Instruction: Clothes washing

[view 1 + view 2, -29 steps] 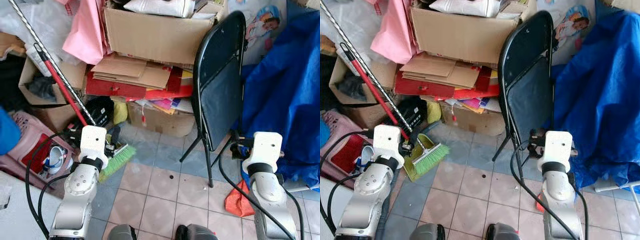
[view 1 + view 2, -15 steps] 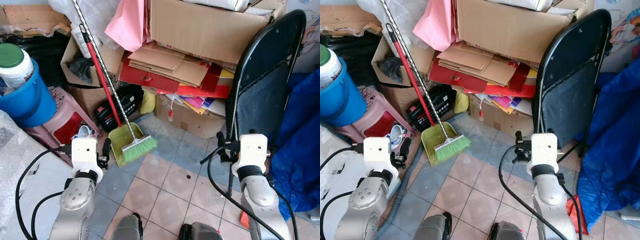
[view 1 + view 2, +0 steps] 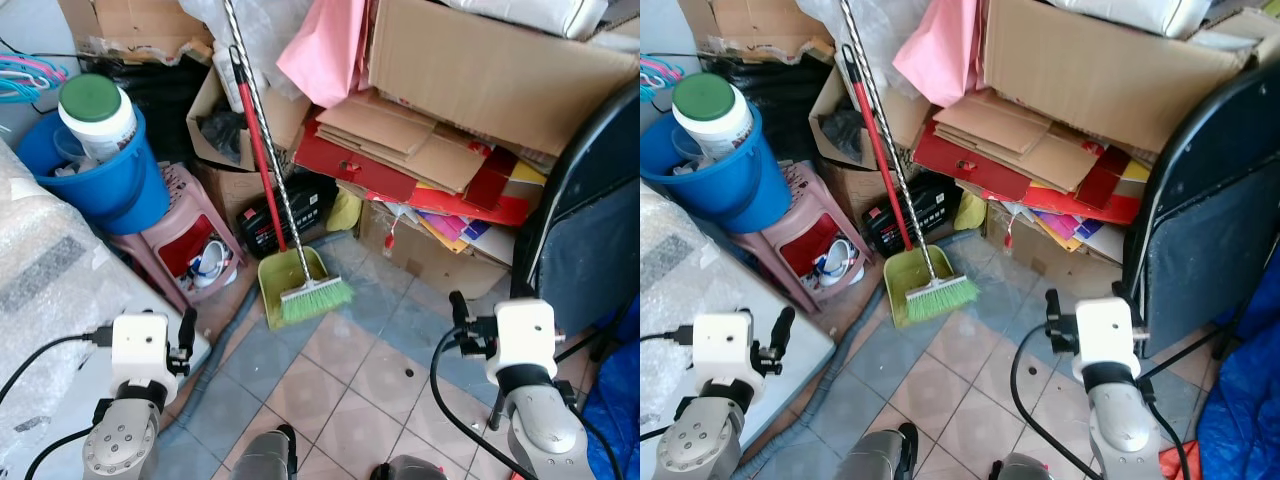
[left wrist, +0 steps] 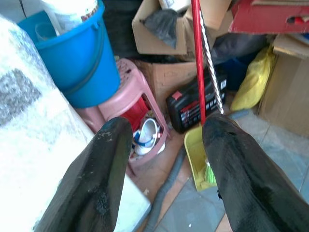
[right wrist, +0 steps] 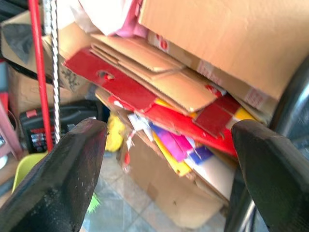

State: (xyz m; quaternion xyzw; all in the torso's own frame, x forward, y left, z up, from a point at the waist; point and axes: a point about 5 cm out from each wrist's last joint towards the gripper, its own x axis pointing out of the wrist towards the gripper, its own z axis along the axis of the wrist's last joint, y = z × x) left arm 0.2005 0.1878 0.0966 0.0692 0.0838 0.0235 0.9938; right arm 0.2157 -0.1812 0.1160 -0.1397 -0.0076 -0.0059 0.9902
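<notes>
You are looking down at a cluttered storage corner with a pink and grey tiled floor [image 3: 350, 400]. Your left gripper [image 4: 161, 145] is raised low on your left, its two black fingers spread wide apart with nothing between them; beyond them sits a round blue plastic bucket [image 3: 95, 185] holding a white tub with a green lid [image 3: 97, 115], on a pink plastic stool [image 3: 185, 235]. Just beside your left arm is a bulky white object wrapped in bubble plastic [image 3: 45, 300]; you cannot tell if it is the washer. Your right gripper [image 5: 164, 169] hangs on your right, fingers also wide apart and empty, facing stacked flattened brown and red cardboard [image 3: 420, 160]. A broom with a silver-and-black twisted handle and green bristles [image 3: 315, 300] rests in a yellow-green dustpan [image 3: 285, 285] between your arms, against boxes. A black folding chair [image 3: 585, 230] stands at your right. No laundry can be picked out for certain
</notes>
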